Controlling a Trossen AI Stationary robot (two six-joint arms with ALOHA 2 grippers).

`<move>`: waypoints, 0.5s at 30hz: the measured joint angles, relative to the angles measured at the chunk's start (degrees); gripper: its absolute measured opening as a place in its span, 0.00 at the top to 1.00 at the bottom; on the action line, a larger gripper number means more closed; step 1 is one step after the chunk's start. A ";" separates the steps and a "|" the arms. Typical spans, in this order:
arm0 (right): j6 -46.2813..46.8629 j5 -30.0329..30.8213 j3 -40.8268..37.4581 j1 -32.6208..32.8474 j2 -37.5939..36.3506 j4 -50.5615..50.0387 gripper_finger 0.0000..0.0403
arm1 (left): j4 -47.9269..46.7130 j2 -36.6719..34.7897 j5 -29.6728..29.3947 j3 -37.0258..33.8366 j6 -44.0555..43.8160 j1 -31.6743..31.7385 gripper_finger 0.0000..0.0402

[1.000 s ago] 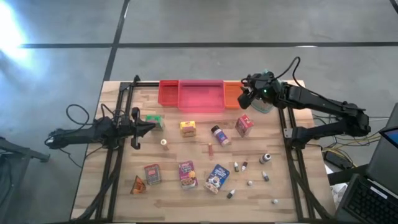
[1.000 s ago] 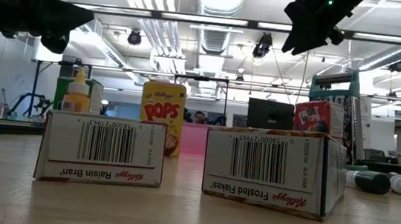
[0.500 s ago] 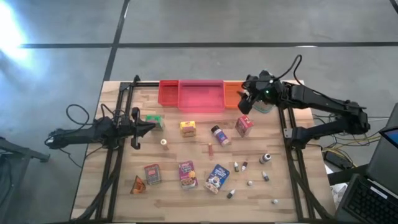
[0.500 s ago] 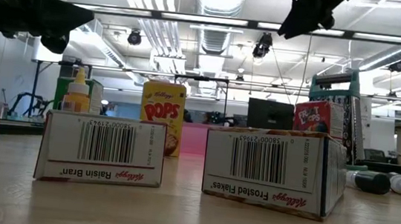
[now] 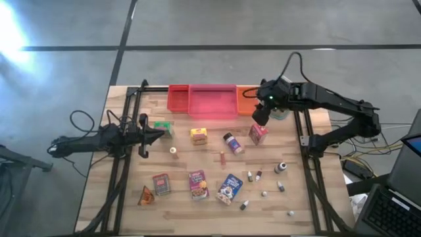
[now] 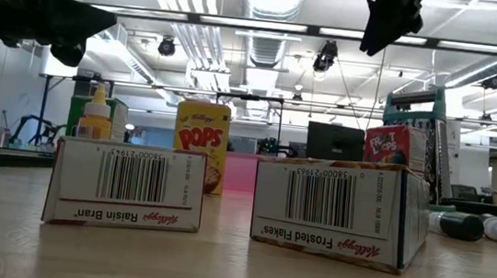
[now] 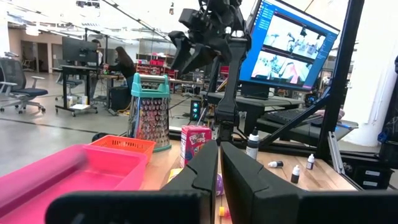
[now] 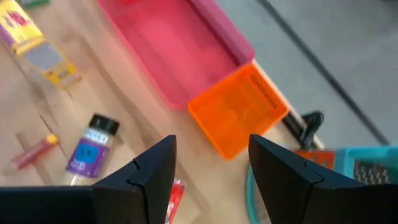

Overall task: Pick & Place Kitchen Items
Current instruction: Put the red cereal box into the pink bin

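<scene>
Right gripper (image 5: 261, 116) hovered over the red cereal box (image 5: 258, 133) near the orange bin (image 5: 245, 101), fingers parted, empty. Box upright, pink-red, beside the spice jar (image 5: 231, 143). Left gripper (image 5: 162, 133) rested at table's left side, fingers closed, empty.

1. The right gripper (image 5: 260, 116) has moved from above the far right corner toward the table's middle and nearer side. It now hangs over the small red cardboard box (image 5: 258, 133).
2. The right arm's elbow has folded in; its cable loop stands higher.
3. In the low view, the right gripper (image 6: 389, 20) has turned more upright.
</scene>
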 joint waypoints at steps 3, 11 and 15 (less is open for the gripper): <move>2.30 -2.03 1.24 -0.10 2.33 -2.35 0.50 | 0.00 0.01 0.00 -0.01 0.01 0.01 0.94; 13.90 -5.63 1.41 -0.15 6.76 -8.82 0.47 | -0.01 0.01 0.00 0.00 0.01 0.01 0.94; 17.62 -5.57 1.42 -0.34 7.28 -8.58 0.47 | -0.02 0.01 0.00 -0.01 -0.01 0.01 0.94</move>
